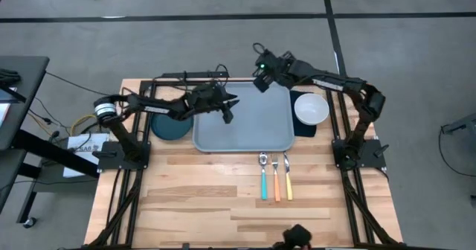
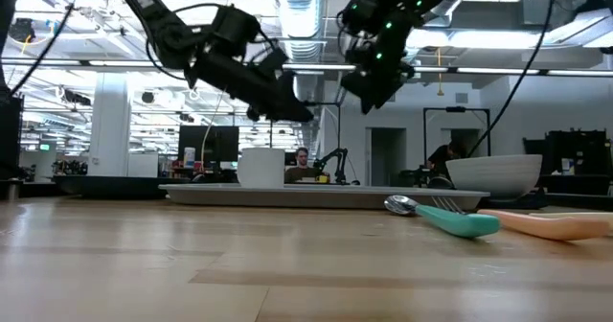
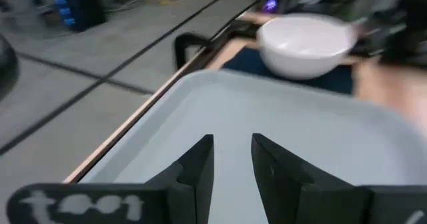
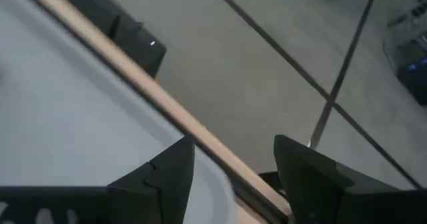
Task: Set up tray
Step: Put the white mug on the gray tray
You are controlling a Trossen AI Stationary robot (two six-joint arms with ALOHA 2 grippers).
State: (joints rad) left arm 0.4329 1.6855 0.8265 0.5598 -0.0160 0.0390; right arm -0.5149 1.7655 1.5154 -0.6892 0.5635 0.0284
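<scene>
Blue-grey plastic, rectangular, rounded corners, raised rim: the tray [image 1: 245, 120], flat on the pale wooden desk [image 1: 223, 198] toward its far edge. It serves as landmark for every entry below.

1. Round dark teal plate [image 1: 169, 126]: just off the tray's left rim, partly under the left arm. Risk: if this arm drops its elbow while turning, it could knock or drag the plate.

2. Left gripper [image 1: 227, 110]: hanging above the tray's left half, clear of the surface. Jaws parted by a narrow gap, holding nothing. Risk: a descent from here could hit the white cup below and could press the tray askew.

3. Right gripper [image 1: 260, 79]: over the tray's far rim, near the middle. Jaws wide apart, empty, straddling the line of the rim in the wrist view. Risk: a closure a little off the lip would slip; a lift by one edge could tip the tray. The two grippers are near each other, so crossing paths could bring them into contact.

4. White round bowl [image 1: 311, 109] on a dark navy napkin [image 1: 303, 126]: just beside the tray's right rim. Risk: a tray shoved rightward would push both.

5. Three utensils with teal, orange and yellow handles [image 1: 275, 179]: just in front of the tray's near rim. Risk: a tray slid forward would scatter them.
</scene>
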